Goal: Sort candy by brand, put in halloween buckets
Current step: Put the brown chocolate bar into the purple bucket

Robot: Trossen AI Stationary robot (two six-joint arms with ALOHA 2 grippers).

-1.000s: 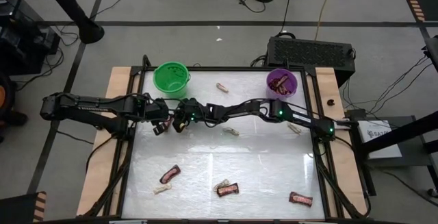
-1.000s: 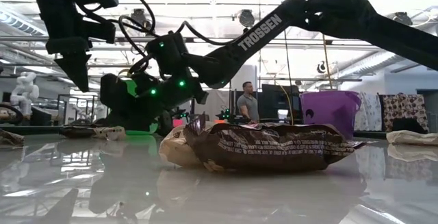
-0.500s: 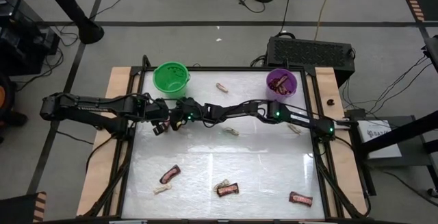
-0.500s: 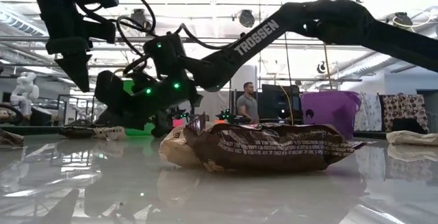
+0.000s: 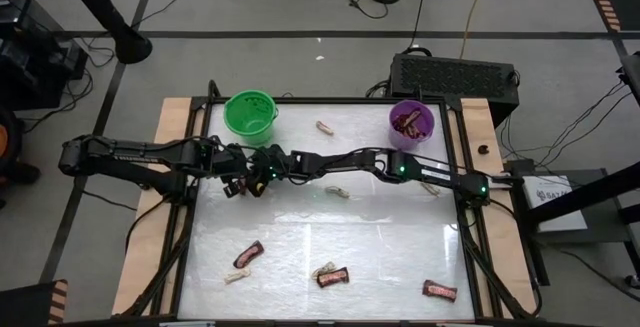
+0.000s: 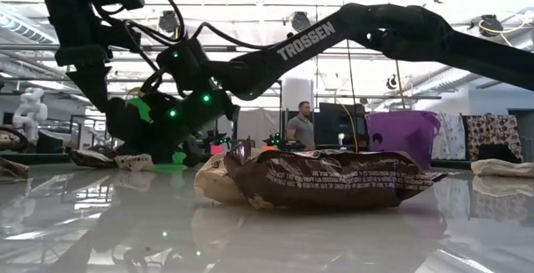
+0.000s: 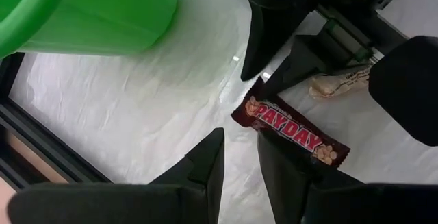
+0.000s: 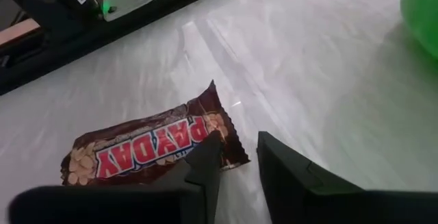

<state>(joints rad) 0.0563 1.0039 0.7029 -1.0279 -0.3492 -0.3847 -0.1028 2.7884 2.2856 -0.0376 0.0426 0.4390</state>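
Note:
A dark red-brown bar (image 8: 147,148) lies flat on the white table near the green bucket (image 5: 249,114), with a pale tan piece (image 7: 339,84) beside it. My right gripper (image 8: 239,138) reaches across from the right and hovers low over the bar's end, its fingers narrowly apart. My left gripper (image 7: 241,138) faces it from the left, just short of the bar (image 7: 291,131), also narrowly open and holding nothing. The purple bucket (image 5: 411,120) holds dark bars. Both grippers hide the bar in the high view. My right gripper comes at the bar slanting down from the table's right. One fingertip (image 8: 211,148) stands over the bar's end (image 8: 222,125), and I cannot tell whether it touches. The bar lies flat on the table.
More candy lies scattered: tan pieces (image 5: 324,127), (image 5: 338,191), (image 5: 430,187) toward the far side, and dark bars (image 5: 248,254), (image 5: 334,278), (image 5: 439,290) with tan pieces (image 5: 236,277) near the front edge. Bare table between. A person (image 6: 300,127) stands beyond the table.
My right gripper has moved toward the table's left and down, closing on the bar beside the green bucket and on my left gripper. The candy and buckets have stayed put.

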